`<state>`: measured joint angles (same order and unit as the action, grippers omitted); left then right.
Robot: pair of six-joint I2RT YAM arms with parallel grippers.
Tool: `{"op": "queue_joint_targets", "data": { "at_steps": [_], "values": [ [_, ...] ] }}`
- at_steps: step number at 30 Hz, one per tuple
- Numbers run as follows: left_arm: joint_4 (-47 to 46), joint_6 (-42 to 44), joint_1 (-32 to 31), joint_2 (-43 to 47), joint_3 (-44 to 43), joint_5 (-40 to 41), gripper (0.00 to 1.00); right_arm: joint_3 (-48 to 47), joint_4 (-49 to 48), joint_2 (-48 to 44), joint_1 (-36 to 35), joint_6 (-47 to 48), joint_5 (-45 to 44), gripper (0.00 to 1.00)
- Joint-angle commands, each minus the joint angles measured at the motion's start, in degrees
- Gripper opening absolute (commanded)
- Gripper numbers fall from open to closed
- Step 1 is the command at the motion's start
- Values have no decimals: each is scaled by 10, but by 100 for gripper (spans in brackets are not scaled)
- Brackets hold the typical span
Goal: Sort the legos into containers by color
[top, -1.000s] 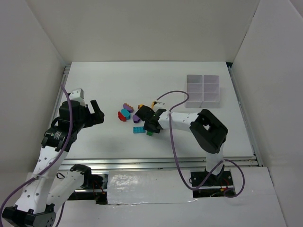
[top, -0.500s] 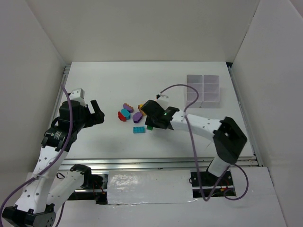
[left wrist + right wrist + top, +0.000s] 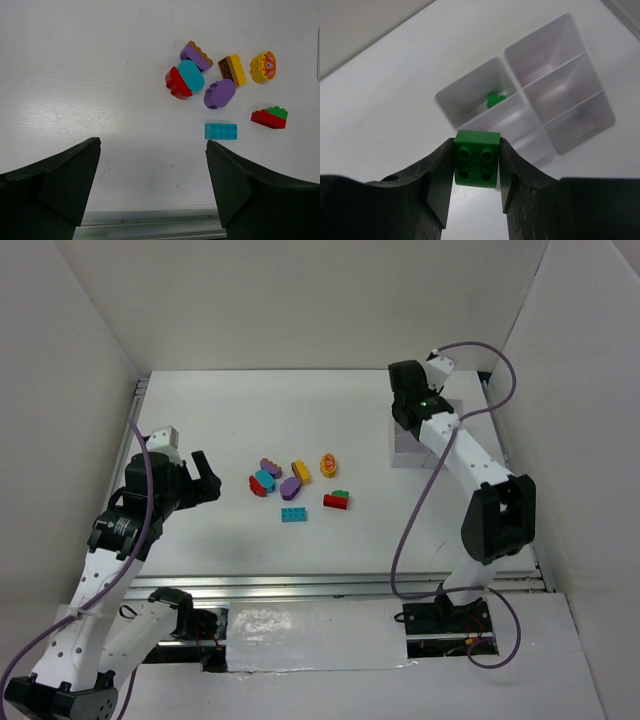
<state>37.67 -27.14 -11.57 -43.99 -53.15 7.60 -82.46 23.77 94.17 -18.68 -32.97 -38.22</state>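
My right gripper [image 3: 476, 150] is shut on a small green four-stud lego [image 3: 476, 158] and holds it above the translucent organiser tray [image 3: 470, 75], near a cell that holds one green piece [image 3: 494, 99]. In the top view the right gripper [image 3: 405, 408] is over the tray's [image 3: 452, 412] left side. The other legos lie mid-table: purple [image 3: 196, 54], cyan oval [image 3: 190, 75], red [image 3: 175, 83], purple oval [image 3: 220, 93], yellow brick [image 3: 233, 70], yellow oval [image 3: 263, 66], red brick with green top [image 3: 269, 117] and cyan brick [image 3: 220, 131]. My left gripper [image 3: 152, 160] is open and empty, left of them.
White walls enclose the table on three sides. A metal rail [image 3: 340, 585] runs along the near edge. The right arm's purple cable [image 3: 415, 520] loops over the table's right half. The left gripper [image 3: 208, 478] hovers left of the pile.
My right arm has lifted the green lego from the pile and swung far right and back to the tray. The left arm has not moved.
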Motion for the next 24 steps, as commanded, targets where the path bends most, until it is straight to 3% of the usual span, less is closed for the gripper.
{"op": "queue_joint_targets", "data": {
  "at_steps": [1,9,18,24],
  "values": [
    [-23,8,-3,7,-10,-4,100,-117,108,56,44,-88,-74,0],
    [-23,9,-2,8,-9,-4,100,-204,164,125,74,-241,-92,0],
    [-26,11,-3,4,-9,-16,99,-185,102,138,77,-260,-77,0],
    [-30,15,-3,6,-8,-24,100,-221,128,181,79,-292,-70,1]
  ]
}}
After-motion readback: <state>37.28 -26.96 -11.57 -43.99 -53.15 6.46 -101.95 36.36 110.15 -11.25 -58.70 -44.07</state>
